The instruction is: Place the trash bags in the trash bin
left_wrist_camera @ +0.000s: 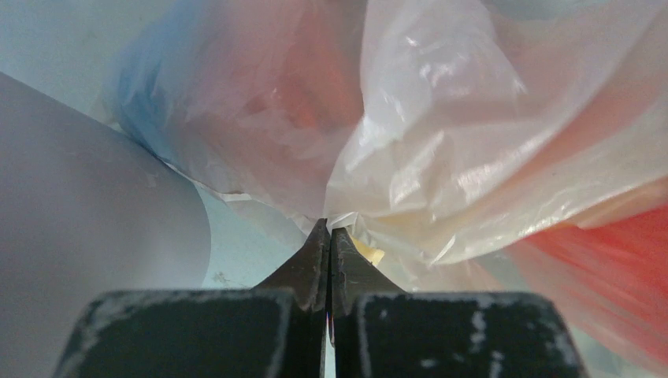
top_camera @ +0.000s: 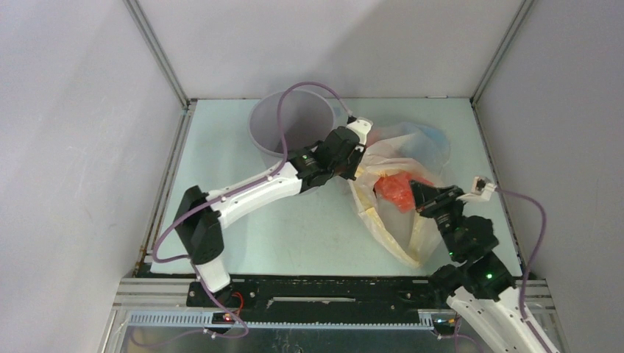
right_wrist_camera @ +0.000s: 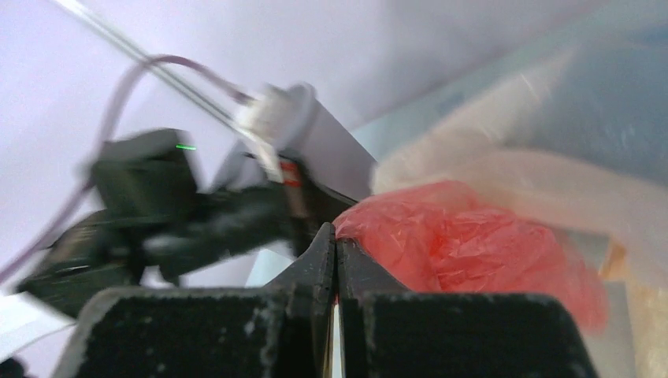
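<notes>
Operator: Bags [top_camera: 397, 158], position?

Technician: Heaped on the counter [top_camera: 221, 169], right of centre, just beside the bin [top_camera: 257, 136] on its right side. All of the heap lies outside the bin. Red bag [top_camera: 397, 190] sits crumpled in the middle. Pale bag [top_camera: 386, 228] wraps around it and trails toward the near edge. Blue bag [top_camera: 435, 136] lies at the far side.

Operator: Bin, condition?

Technician: Upright at the far centre of the counter, mouth facing up.

Operator: Left claw, status?

Technician: Left claw [top_camera: 356, 170] is at the left edge of the heap, between bin and bags. Its jaws are pressed together, with pale film pinched at the tips, as the left wrist view shows. The bin wall is just to its left.

Operator: Right claw, status?

Technician: Right claw [top_camera: 421, 193] is at the right side of the heap, tips against the red bag. Its jaws are pressed together. Whether any film is caught between them cannot be told, since the right wrist view is blurred.
</notes>
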Robot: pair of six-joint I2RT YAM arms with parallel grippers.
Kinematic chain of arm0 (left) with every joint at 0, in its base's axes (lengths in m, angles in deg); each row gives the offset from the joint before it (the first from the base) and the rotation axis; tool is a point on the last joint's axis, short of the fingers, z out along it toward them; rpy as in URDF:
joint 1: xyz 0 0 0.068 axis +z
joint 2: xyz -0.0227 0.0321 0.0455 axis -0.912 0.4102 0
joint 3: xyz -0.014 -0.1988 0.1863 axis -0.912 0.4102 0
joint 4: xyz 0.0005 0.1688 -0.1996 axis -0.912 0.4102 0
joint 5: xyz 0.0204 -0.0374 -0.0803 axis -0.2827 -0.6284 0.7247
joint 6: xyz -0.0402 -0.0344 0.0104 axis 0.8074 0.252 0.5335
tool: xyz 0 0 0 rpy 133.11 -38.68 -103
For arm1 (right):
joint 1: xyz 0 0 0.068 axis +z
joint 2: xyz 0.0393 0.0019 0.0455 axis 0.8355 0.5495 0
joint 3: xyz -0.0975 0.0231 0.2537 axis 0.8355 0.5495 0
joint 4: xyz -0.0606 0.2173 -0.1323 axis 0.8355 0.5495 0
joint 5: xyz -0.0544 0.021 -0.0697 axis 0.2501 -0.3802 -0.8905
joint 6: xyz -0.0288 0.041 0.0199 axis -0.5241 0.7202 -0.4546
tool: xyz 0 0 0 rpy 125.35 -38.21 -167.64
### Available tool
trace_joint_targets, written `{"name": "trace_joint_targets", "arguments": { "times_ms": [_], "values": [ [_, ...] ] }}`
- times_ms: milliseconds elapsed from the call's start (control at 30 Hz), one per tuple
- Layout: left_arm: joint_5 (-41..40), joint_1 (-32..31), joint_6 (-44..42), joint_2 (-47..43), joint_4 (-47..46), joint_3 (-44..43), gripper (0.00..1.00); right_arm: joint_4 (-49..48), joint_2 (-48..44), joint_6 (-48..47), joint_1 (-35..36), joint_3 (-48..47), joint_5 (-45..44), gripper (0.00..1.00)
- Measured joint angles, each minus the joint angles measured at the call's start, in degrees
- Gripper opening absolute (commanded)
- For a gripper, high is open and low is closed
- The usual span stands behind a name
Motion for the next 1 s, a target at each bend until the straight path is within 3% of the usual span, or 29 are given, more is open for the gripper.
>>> {"name": "trace_joint_targets", "arguments": {
  "times_ms": [200, 333, 700, 900, 933, 1000],
  "values": [
    [0.4, 1.3, 0.4, 9.1, -0.1, -3.0, 0.0, 2.9, 8.3, -9.3, 0.0, -16.4, 3.1, 0.0],
    [1.8, 2.0, 0.6, 14.6, 0.3, -8.7, 0.0, 5.3, 11.3, -13.5, -0.1, -22.4, 3.0, 0.0],
    [8.0, 3.9, 3.1, 33.3, -0.6, -42.8, 0.0, 11.6, 11.6, -20.3, -0.5, -33.0, 1.3, 0.0],
    [8.7, 5.0, 5.3, 36.0, -4.2, -47.8, 0.0, 15.7, 11.7, -21.3, -0.5, -40.4, 7.6, 0.0],
    [8.9, 5.2, 5.6, 36.0, -5.0, -47.8, 0.07, 16.1, 11.7, -21.0, -0.5, -41.2, 9.6, 0.0],
    [9.5, 5.7, 6.0, 36.0, -6.2, -47.8, 0.31, 16.6, 12.0, -19.8, -0.5, -42.2, 13.9, 0.0]
  ]
}}
